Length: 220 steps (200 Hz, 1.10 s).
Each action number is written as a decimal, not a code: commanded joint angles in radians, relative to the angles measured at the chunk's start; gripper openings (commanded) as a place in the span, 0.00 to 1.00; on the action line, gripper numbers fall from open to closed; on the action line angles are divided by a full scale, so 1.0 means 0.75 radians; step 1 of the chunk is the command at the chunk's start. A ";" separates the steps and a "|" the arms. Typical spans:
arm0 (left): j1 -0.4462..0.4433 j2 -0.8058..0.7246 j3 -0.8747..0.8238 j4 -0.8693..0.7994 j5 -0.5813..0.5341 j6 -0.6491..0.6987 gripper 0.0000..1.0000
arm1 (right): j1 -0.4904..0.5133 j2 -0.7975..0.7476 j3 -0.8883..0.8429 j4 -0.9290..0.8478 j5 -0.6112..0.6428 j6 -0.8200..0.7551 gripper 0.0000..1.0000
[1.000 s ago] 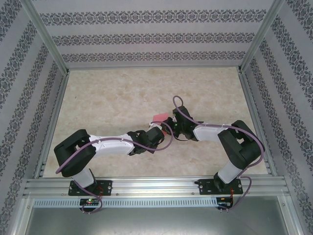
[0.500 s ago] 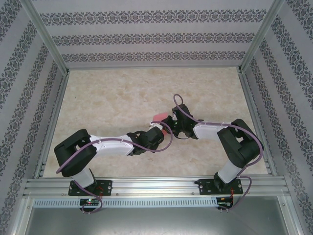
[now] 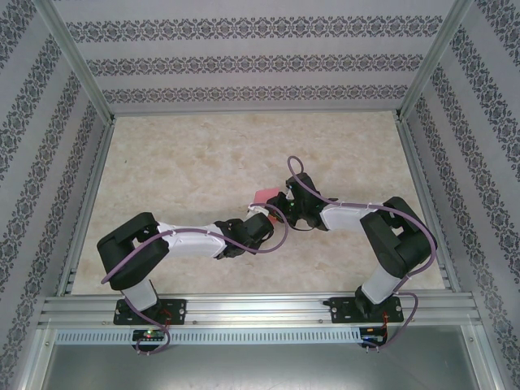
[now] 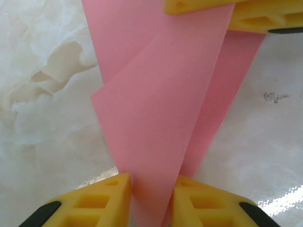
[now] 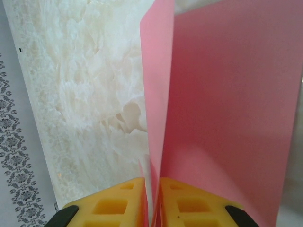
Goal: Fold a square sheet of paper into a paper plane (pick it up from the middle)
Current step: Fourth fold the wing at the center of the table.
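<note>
Mid-table, marbled beige surface [image 3: 187, 154]: pink paper plane [image 3: 265, 195]; floral-striped walls [image 3: 244, 61].

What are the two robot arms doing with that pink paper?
They're making a paper plane. The pink paper is already partly folded into layered flaps, near the middle of the table. The right gripper pinches one end. The left gripper has its fingers on either side of the other end; I can't tell if it's squeezing.

Above the table [image 3: 179, 162], the paper plane [image 3: 266, 195] lies between the left end effector [image 3: 260, 211] and right end effector [image 3: 281, 202].
</note>
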 commanded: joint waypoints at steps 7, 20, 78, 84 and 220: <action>-0.018 -0.003 0.014 0.032 -0.037 0.004 0.28 | -0.009 0.012 0.016 0.009 -0.010 -0.003 0.17; -0.018 -0.006 0.011 0.034 -0.036 0.004 0.24 | -0.010 0.008 0.016 0.009 -0.009 -0.004 0.18; -0.017 -0.013 0.002 0.034 -0.045 -0.016 0.06 | -0.011 0.014 0.024 -0.003 -0.009 -0.012 0.20; -0.018 -0.015 0.000 0.034 -0.046 -0.019 0.06 | -0.012 0.014 0.026 -0.006 -0.010 -0.014 0.20; 0.328 -0.100 -0.255 0.444 0.717 -0.199 0.00 | -0.043 -0.296 -0.051 -0.200 0.128 -0.166 0.45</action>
